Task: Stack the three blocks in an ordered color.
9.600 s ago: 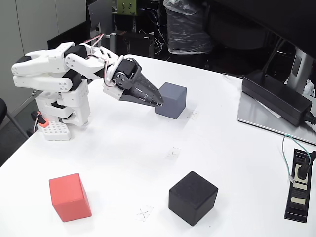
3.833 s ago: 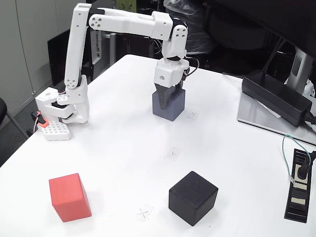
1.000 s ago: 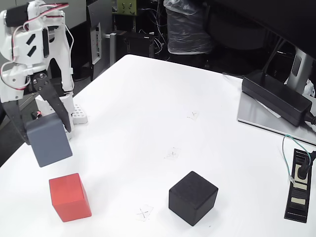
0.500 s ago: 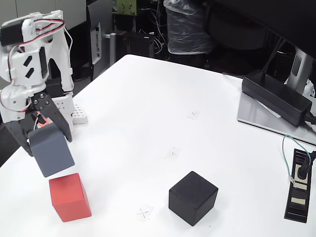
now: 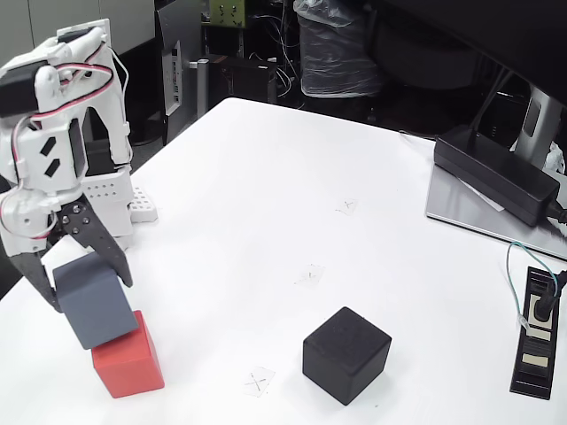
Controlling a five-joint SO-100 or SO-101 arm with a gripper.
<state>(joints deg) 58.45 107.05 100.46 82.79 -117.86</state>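
tool (image 5: 81, 297) sits at the lower left of the frame, pointing down, its two dark fingers (image 5: 111, 257) clamped on opposite sides of the grey block (image 5: 93, 299). grip is closed on that block. white arm (image 5: 53, 150) rises from the tool toward the upper left corner, with red and white wires looping over its top segment.

grey block is tilted, not square to the tabletop (image 5: 292, 204). its lower right part overlaps the top of the red block (image 5: 130, 363) in the picture; cannot tell whether the two faces are touching or just apart. red block rests on the tabletop near the bottom left edge of the frame, below and slightly right of the grey one.

black block (image 5: 345, 354) stands alone on the tabletop at lower centre, well apart from the other two blocks and from the tool.

small taped cross marks on the white tabletop: one (image 5: 258, 382) just left of the black block near the bottom edge, one (image 5: 309, 274) at frame centre, one (image 5: 346, 206) further up and right of that.

right side of frame: flat black power adapter (image 5: 496, 177) on a grey plate at the upper right, a black power strip (image 5: 537, 332) with a plugged cable at the lower right edge. white perforated base piece (image 5: 142, 208) lies at the left, behind the arm.
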